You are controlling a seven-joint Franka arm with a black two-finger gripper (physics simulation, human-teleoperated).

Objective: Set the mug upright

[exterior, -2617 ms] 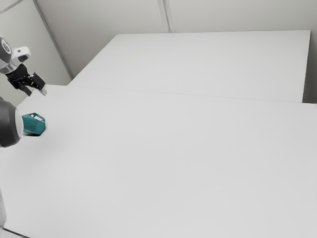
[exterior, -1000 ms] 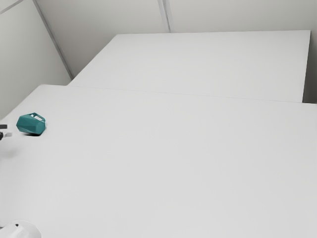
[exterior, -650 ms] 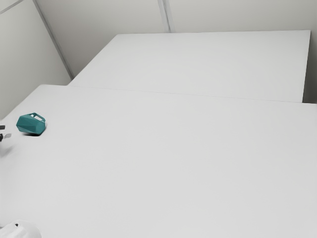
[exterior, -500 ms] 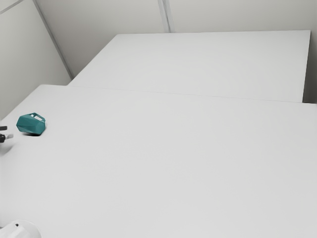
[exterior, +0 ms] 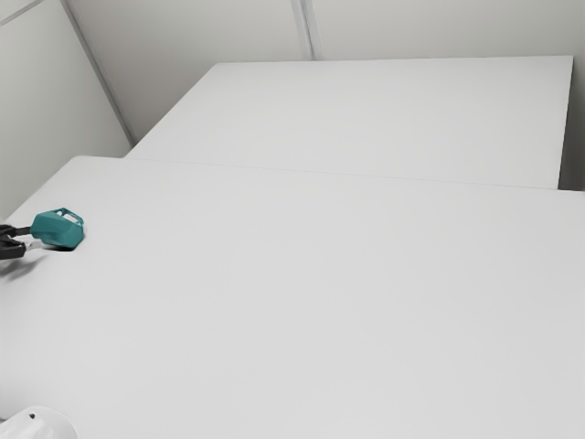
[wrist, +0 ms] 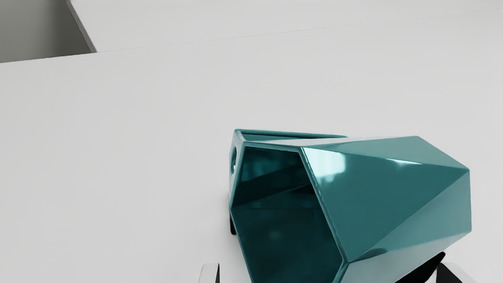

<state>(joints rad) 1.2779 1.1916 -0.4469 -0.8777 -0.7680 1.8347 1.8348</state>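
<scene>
At the exterior view's left edge, my black gripper (exterior: 32,238) reaches level toward the teal mug (exterior: 57,229), its fingers at the mug's near end. The faceted mug lies on its side on the white table, handle toward the upper right in that view. In the wrist view the mug (wrist: 385,188) has its dark open mouth angled toward my hand, with its body slanting off to one side. The tips of my gripper (wrist: 328,273) stand wide apart, with the lower part of the mug between them. Whether either finger touches it is unclear.
The white table (exterior: 302,302) spreads across the exterior view, meeting a second white surface (exterior: 384,119) behind it. Pale walls (exterior: 183,27) stand beyond. A white rounded arm part (exterior: 37,426) is at the lower left corner.
The gripper has come in from the exterior view's left edge, closing the gap to the mug. Compared with the oldest picture, it is much lower. The mug has not visibly moved.
</scene>
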